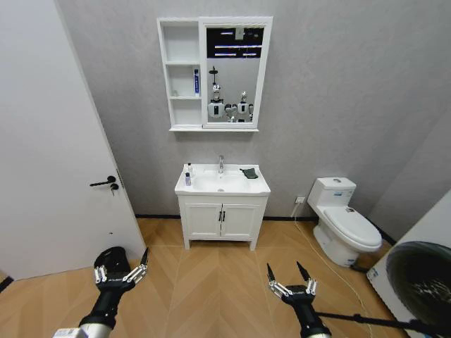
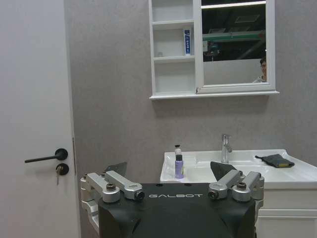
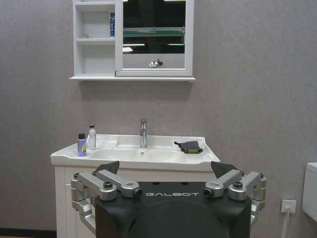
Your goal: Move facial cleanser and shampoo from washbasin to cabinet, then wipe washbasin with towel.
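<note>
Nearest, the left gripper and the right gripper pointed level ahead, well above the floor, well short of the washbasin, both with fingers spread wide and holding nothing. On the washbasin's left rim stood a purple bottle and, just behind it, a white pump bottle; both looked light, rigid and smooth, likely slippery if wet, so best pinched around the body. The towel lay crumpled right of the tap, soft and easily gathered. Above the washbasin hung the cabinet, a blue tube on its middle shelf.
</note>
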